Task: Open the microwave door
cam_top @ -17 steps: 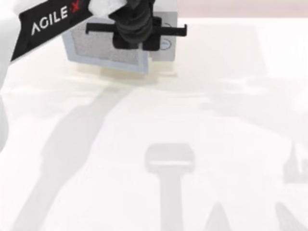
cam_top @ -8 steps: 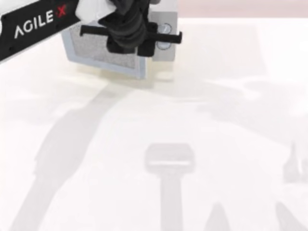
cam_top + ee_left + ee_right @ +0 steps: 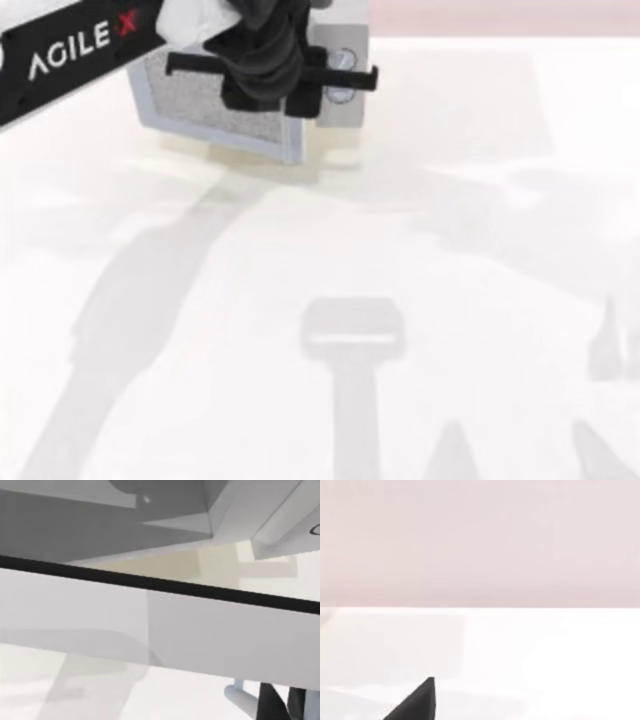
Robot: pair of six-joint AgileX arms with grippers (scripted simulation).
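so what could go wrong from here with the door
1. The left gripper sits over the microwave door's free edge, its hold hidden; if it is loose, it could slip off mid-swing.
2. The door stands only slightly ajar, hinged at the top view's left; a pull off its arc might drag the microwave across the table.
3. The wrist crowds the two knobs and could bump them.
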